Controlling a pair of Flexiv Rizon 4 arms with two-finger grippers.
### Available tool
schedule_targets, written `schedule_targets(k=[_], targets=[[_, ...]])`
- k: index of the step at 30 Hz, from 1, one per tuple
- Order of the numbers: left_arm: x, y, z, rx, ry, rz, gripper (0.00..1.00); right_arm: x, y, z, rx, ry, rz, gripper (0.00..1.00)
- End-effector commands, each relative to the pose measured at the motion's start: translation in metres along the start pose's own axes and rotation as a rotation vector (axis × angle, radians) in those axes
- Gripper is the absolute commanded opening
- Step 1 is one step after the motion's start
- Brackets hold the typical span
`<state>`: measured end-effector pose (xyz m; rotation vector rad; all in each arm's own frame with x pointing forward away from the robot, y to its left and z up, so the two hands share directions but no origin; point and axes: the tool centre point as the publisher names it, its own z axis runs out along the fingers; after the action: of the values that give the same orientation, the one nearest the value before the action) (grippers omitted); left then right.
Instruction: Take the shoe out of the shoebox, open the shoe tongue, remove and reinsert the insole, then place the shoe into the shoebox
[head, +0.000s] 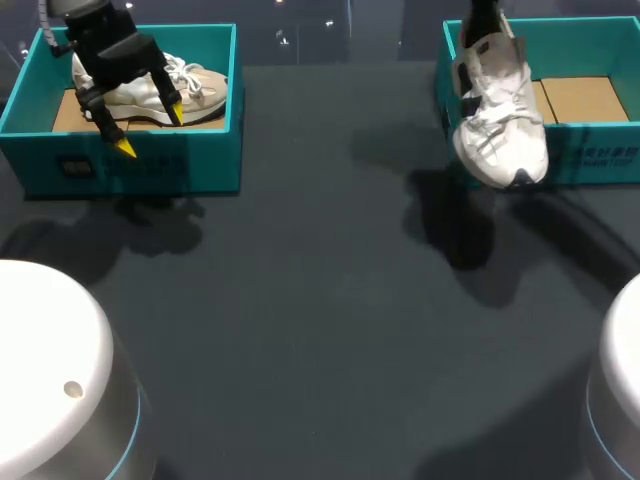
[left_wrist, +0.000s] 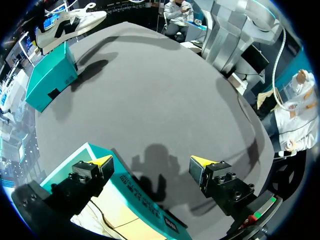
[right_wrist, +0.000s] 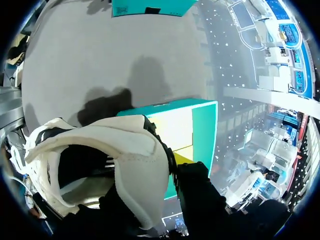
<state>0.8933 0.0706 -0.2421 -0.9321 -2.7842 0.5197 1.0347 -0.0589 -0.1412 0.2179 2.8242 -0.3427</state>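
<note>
White shoe (head: 497, 115): pinched at the heel collar by right hand (right_wrist: 172, 167). Hangs toe-down over front wall of right shoebox (head: 590, 155), off the dark tabletop (head: 320, 300). Left hand (head: 150, 130) spread wide; hovers over left shoebox (head: 140, 165), just above a second pale shoe (head: 195, 90) lying inside.

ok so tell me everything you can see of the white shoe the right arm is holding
The white shoe is a sneaker with white laces, dark accents and a padded, fabric-looking heel collar. It hangs toe down, seemingly off the table, before the front wall of the right teal shoebox, with the right gripper shut on its heel.
</note>
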Motion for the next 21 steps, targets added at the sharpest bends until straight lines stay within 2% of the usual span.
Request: schedule_targets(k=[1,2,6,20,21], targets=[[0.0,0.0,-0.001,-0.002,0.001,0.0,1.0,-0.029,-0.053,0.009,-0.034,-0.003,0.011,0.0],[0.0,0.0,-0.001,-0.002,0.001,0.0,1.0,-0.038,-0.063,0.012,-0.02,-0.008,0.022,0.0],[0.0,0.0,-0.001,-0.002,0.001,0.0,1.0,-0.069,-0.093,0.021,-0.054,-0.003,-0.007,0.0],[0.0,0.0,-0.001,-0.002,0.001,0.0,1.0,-0.069,-0.093,0.021,-0.054,-0.003,-0.007,0.0],[0.0,0.0,-0.001,-0.002,0.001,0.0,1.0,-0.077,-0.103,0.029,-0.065,0.007,0.026,0.0]])
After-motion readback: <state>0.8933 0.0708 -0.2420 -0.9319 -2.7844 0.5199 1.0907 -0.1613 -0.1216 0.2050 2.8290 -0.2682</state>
